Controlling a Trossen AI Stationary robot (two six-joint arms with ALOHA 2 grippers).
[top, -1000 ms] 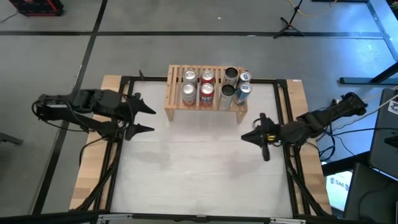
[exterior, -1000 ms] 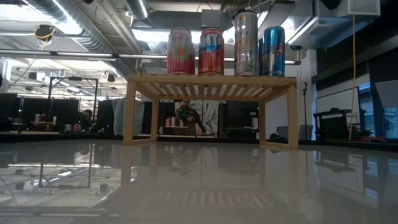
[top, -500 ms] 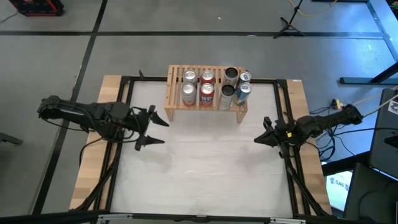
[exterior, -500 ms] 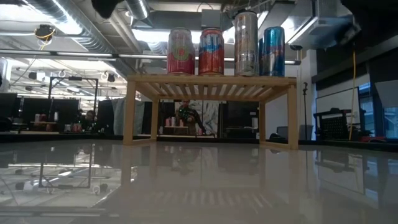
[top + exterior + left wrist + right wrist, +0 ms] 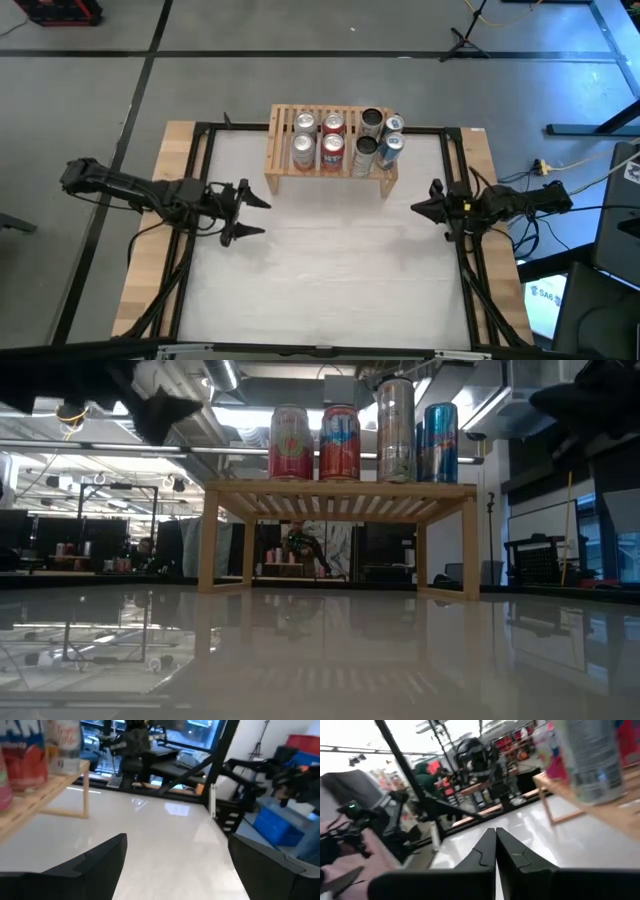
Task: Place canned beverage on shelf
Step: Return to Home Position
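Both arms pulled back from shelf (image 5: 275,150) (eight cans (image 5: 332,150) aboard); left gripper (image 5: 252,216) jaws spread, right gripper (image 5: 420,207) jaws pressed together, both empty; stocking looked done.

The glossy white table (image 5: 320,275) bears the light-wood shelf (image 5: 281,142) at its far middle, legs on the tabletop. On the slatted top, two-deep pairs stand toward the right end: pink cans (image 5: 303,150), red cans (image 5: 332,150), silver cans (image 5: 365,152), blue cans (image 5: 389,148).

The right pincer (image 5: 495,834), fingers together, points past the shelf (image 5: 556,788) bearing a silver can (image 5: 591,760).
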